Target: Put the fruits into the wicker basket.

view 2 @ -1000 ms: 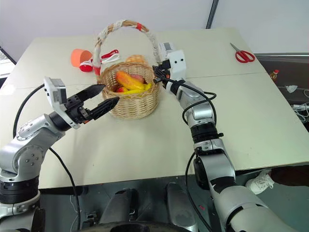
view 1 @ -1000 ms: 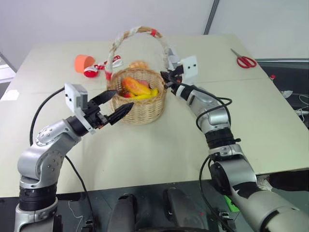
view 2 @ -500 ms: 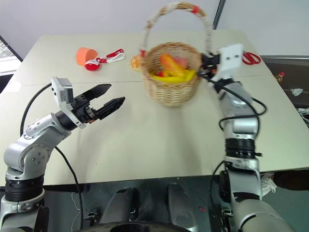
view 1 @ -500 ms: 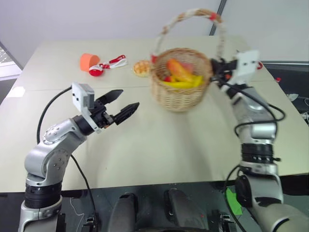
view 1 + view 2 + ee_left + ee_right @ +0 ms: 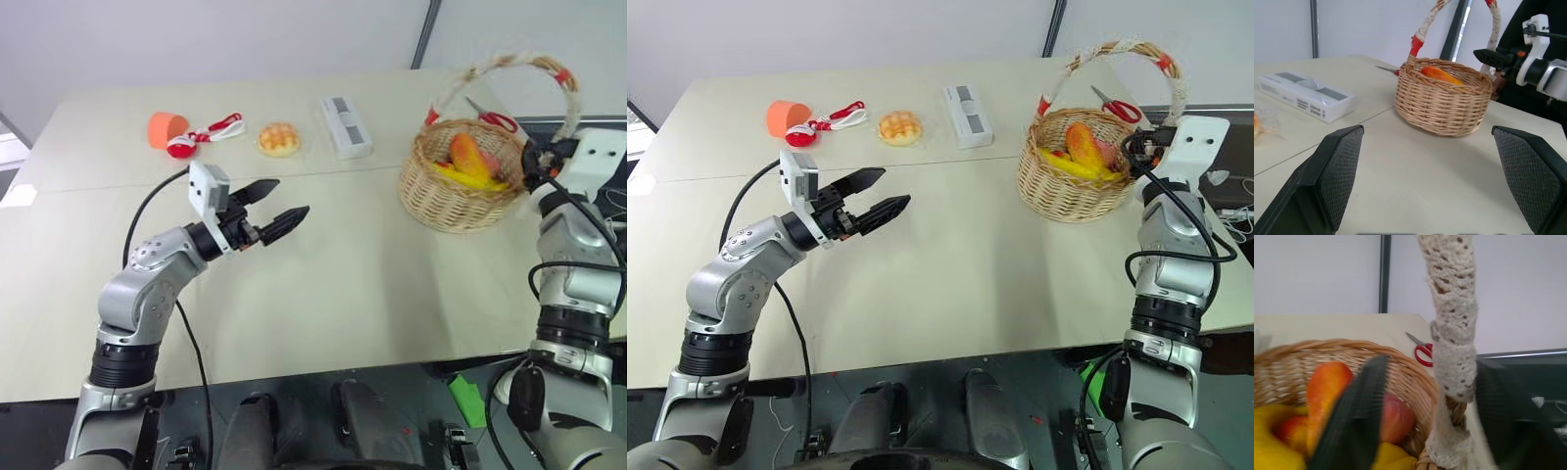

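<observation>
The round tan woven wicker basket [image 5: 1076,176] with its tall ribbon-wrapped arched handle [image 5: 1127,47] stands on the pale tabletop [image 5: 960,264] at the robot's right side, and it holds the fruits: the elongated orange-yellow mango [image 5: 1083,145], the curved yellow banana [image 5: 1066,164], and the round pink-red peach [image 5: 1396,418] and another red fruit tucked beside them. The right claw [image 5: 1422,416] sits at the foot of the handle with its black fingers [image 5: 1359,406] spread to either side of the lace-wrapped stem, no longer pinching it. As I judge it, the step in hand is letting go of the basket, and doing it well means keeping the fingers wide and drawing the claw straight back from the handle, without snagging the lace or tipping the basket near the tabletop's edge. The left claw [image 5: 274,204] hovers spread and empty above the middle of the tabletop, well apart from the basket. Against a second ago, the basket has travelled from the middle of the tabletop to the right side, carried by the right claw then clamped on the handle; that claw has now opened. A white rectangular box [image 5: 345,125] and a round golden criss-cross bread [image 5: 277,138] now show clear of the basket, between the orange cup [image 5: 166,127] and red-handled scissors [image 5: 1120,106].
</observation>
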You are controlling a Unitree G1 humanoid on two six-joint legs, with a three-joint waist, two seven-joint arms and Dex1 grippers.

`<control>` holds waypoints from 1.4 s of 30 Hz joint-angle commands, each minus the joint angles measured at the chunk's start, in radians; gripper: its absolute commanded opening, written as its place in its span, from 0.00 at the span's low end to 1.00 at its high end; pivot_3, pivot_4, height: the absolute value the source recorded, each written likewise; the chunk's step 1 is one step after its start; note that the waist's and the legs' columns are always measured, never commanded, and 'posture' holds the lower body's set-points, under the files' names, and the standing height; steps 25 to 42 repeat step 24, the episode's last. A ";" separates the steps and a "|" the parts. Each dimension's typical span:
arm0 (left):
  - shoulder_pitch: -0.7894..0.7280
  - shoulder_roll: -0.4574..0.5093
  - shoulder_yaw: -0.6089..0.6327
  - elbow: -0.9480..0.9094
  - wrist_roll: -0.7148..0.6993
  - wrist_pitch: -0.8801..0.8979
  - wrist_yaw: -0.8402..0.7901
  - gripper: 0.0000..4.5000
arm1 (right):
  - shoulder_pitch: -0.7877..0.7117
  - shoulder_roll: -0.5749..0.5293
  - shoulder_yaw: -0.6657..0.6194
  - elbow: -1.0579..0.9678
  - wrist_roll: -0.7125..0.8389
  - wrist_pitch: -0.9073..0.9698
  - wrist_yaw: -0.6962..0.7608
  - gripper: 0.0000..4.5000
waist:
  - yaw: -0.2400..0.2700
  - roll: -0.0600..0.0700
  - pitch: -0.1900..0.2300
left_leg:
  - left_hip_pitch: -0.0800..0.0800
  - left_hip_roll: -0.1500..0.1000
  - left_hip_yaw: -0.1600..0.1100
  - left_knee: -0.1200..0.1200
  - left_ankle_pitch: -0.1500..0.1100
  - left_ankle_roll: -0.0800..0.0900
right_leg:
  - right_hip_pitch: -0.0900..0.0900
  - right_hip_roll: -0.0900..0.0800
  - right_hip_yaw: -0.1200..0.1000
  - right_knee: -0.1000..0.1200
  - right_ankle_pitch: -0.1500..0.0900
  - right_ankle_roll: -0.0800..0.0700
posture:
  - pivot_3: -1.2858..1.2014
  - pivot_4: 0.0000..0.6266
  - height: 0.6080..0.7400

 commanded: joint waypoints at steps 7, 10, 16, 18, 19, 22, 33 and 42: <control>0.109 0.075 0.121 0.006 0.060 -0.051 0.038 1.00 | 0.268 -0.088 -0.086 -0.229 0.093 -0.019 0.163 0.80 | 0.018 0.000 0.000 | 0.000 0.000 0.000 0.000 0.000 0.000 | 0.000 -0.001 0.000 -0.001 0.000 0.001 | 0.52 0.24 1.00; 0.167 0.107 0.164 0.042 0.102 -0.088 0.047 1.00 | 0.351 -0.116 -0.028 -0.294 0.123 -0.034 0.303 0.80 | 0.013 0.001 0.000 | 0.002 0.001 0.001 0.000 0.000 0.000 | 0.001 0.000 0.001 0.000 0.000 0.001 | 0.52 0.24 1.00; 0.260 0.140 0.225 0.144 0.186 -0.198 0.061 1.00 | 0.420 -0.134 0.229 -0.416 0.125 -0.036 0.536 0.80 | 0.004 0.001 0.000 | 0.002 0.002 0.000 0.000 0.000 0.000 | 0.001 0.002 0.000 0.000 -0.001 0.000 | 0.52 0.24 1.00; 0.282 0.130 0.237 0.147 0.196 -0.221 0.072 1.00 | 0.387 -0.113 0.303 -0.388 0.111 -0.031 0.558 0.80 | 0.010 0.000 0.000 | 0.002 0.003 0.000 0.000 0.000 0.000 | 0.001 0.001 0.000 0.000 -0.001 0.000 | 0.52 0.24 1.00; 0.295 0.124 0.243 0.142 0.198 -0.231 0.078 1.00 | 0.366 -0.101 0.337 -0.370 0.104 -0.033 0.568 0.80 | 0.012 0.000 0.000 | 0.002 0.003 0.000 0.001 0.000 0.000 | 0.002 0.000 0.000 0.000 -0.001 0.000 | 0.52 0.24 1.00; 0.326 0.112 0.252 0.120 0.195 -0.232 0.094 1.00 | 0.326 -0.081 0.372 -0.326 0.100 -0.040 0.578 0.80 | 0.021 0.000 0.000 | 0.001 0.003 0.001 0.001 0.000 0.000 | 0.001 -0.002 0.000 -0.001 0.000 0.001 | 0.52 0.24 1.00; 0.341 0.105 0.257 0.105 0.182 -0.219 0.099 1.00 | 0.308 -0.078 0.378 -0.299 0.103 -0.044 0.590 0.80 | 0.024 0.000 0.000 | 0.001 0.002 0.001 0.001 0.000 0.000 | 0.001 -0.002 0.000 -0.001 0.000 0.001 | 0.52 0.24 1.00; 0.341 0.105 0.257 0.105 0.182 -0.219 0.099 1.00 | 0.308 -0.078 0.378 -0.299 0.103 -0.044 0.590 0.80 | 0.024 0.000 0.000 | 0.001 0.002 0.001 0.001 0.000 0.000 | 0.001 -0.002 0.000 -0.001 0.000 0.001 | 0.52 0.24 1.00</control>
